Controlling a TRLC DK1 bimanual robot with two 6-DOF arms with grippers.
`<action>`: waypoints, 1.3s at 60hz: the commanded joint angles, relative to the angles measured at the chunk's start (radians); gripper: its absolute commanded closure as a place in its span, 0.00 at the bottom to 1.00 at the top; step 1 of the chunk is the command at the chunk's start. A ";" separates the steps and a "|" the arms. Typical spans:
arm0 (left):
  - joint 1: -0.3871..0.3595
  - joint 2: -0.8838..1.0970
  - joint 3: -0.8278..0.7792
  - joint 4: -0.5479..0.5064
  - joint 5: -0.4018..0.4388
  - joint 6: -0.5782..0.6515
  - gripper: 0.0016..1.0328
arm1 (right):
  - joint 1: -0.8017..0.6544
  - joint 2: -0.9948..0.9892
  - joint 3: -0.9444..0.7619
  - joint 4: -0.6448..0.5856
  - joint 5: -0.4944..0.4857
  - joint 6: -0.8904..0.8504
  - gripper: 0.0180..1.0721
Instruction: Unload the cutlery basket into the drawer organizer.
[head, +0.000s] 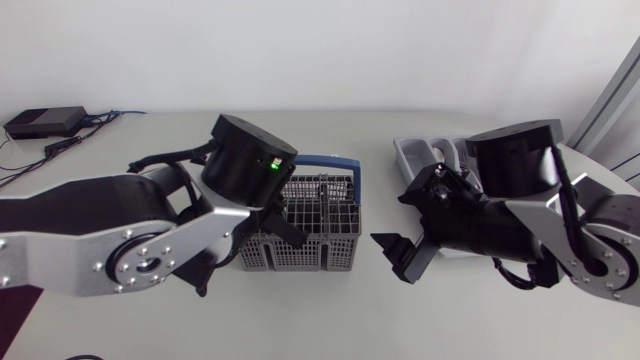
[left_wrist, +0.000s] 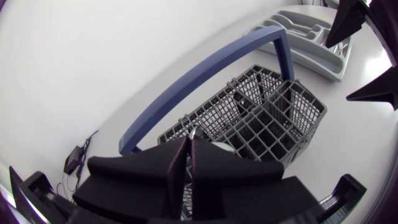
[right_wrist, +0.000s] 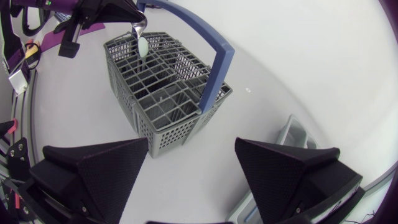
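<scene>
Pinched shut in left gripper over grey plastic lattice cutlery basket: small metal spoon, probably light, slick, best held mid-handle; right gripper spread open, empty.

The left arm was bent inward, its end effector clamped on a spoon, fingers nearly touching. The right end effector pointed toward the left arm, fingers spread wide.

— The basket?
— Grey matt plastic grid; its blue handle is smooth plastic.
— The spoon?
— Shiny metal. The organizer is smooth grey plastic, the table matt white.
</scene>
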 joint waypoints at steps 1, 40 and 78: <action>-0.020 -0.030 -0.033 0.013 -0.026 0.018 0.97 | 0.013 -0.017 -0.031 -0.020 0.014 0.010 0.05; -0.105 -0.218 -0.103 0.045 -0.144 0.094 0.97 | 0.062 -0.127 -0.043 -0.062 0.081 0.000 0.05; -0.120 -0.455 -0.054 0.021 0.048 -0.059 0.97 | 0.216 -0.291 -0.060 -0.046 0.202 0.000 0.05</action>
